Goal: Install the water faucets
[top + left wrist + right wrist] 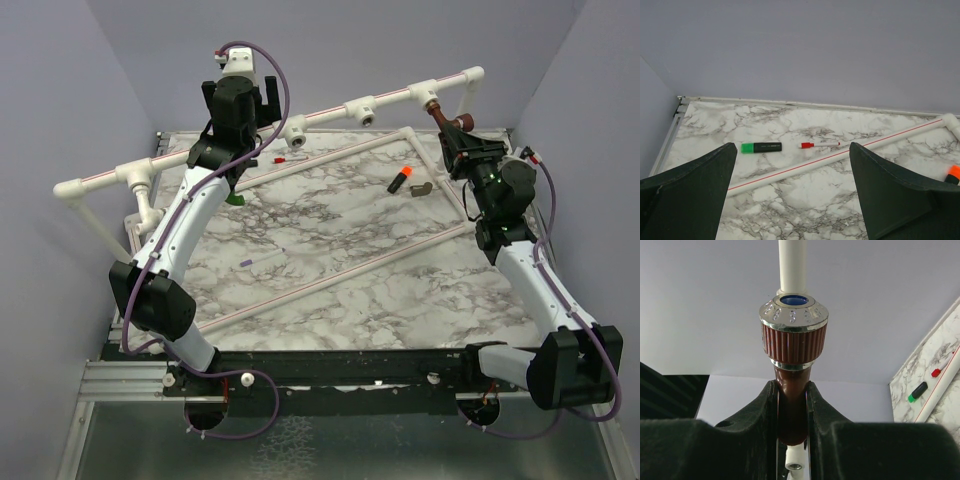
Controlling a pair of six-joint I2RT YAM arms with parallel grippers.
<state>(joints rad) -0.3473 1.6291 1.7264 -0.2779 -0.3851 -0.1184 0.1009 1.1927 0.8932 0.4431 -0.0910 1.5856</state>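
One faucet in play: the right gripper point(792, 390) is pinching the reddish-brown faucet point(792, 340) by its smooth neck, at the far-right end of the raised white pipe point(330, 108). It is looking light, rigid and slick, so holding below the ribbed knob is making sense; whether its thread is seated, I cannot quite tell. The left gripper point(792, 147) is hovering, jaws spread wide, over the marble table point(790, 210).

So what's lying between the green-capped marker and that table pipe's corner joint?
A thin red-capped pen, lying flat just beyond the pipe; the left wrist view shows it clearest.
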